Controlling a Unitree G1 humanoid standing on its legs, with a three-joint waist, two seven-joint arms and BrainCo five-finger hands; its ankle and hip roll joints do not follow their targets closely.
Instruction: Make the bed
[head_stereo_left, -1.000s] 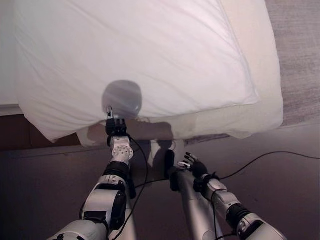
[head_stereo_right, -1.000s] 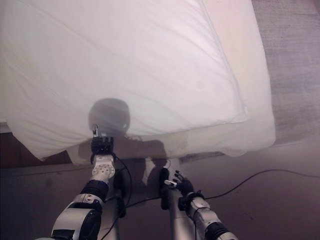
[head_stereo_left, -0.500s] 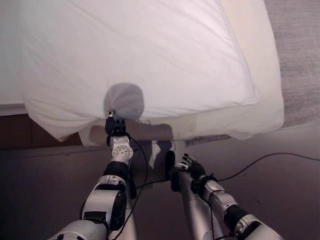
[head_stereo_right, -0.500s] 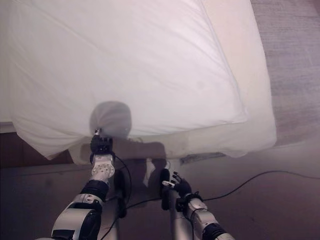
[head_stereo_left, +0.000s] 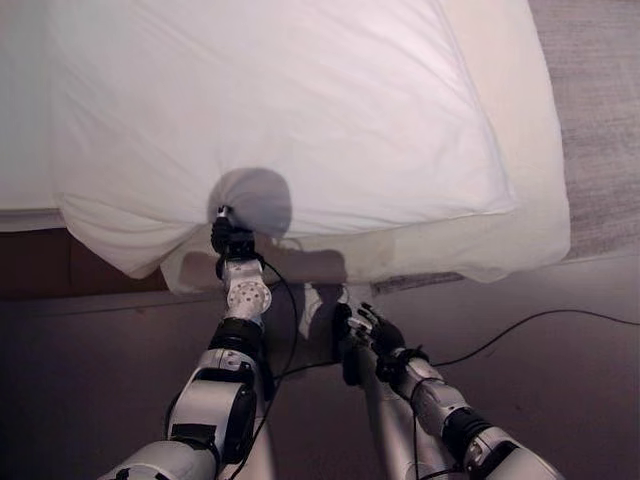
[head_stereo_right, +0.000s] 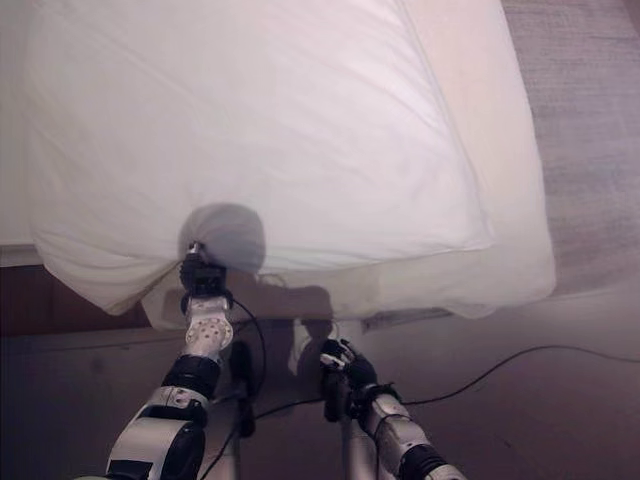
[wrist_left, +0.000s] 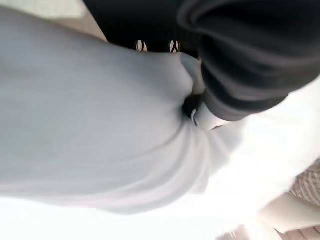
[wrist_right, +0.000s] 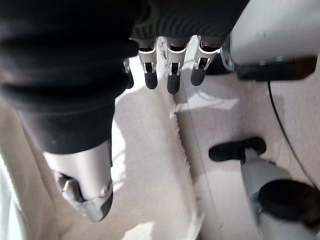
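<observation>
A big white duvet (head_stereo_left: 280, 110) lies over the bed (head_stereo_left: 520, 215) and covers most of the upper part of the left eye view. Its lower edge hangs a little over the near side of the bed, and the cream sheet of the bed shows along the right side and under that edge.

The left hand (head_stereo_left: 229, 238) is at the lower edge of the duvet, a little left of the middle of the frame. In the left wrist view the white cloth (wrist_left: 115, 150) is gathered into folds that run toward the hand, and a dark fingertip (wrist_left: 191, 106) presses into the cloth, so the hand pinches the edge of the duvet.

The right hand (head_stereo_left: 372, 331) is low in the frame, right of the middle, above the floor (head_stereo_left: 560, 380) and apart from the bed. In the right wrist view its fingers (wrist_right: 172, 67) are straight and loosely spread, and they hold nothing.
</observation>
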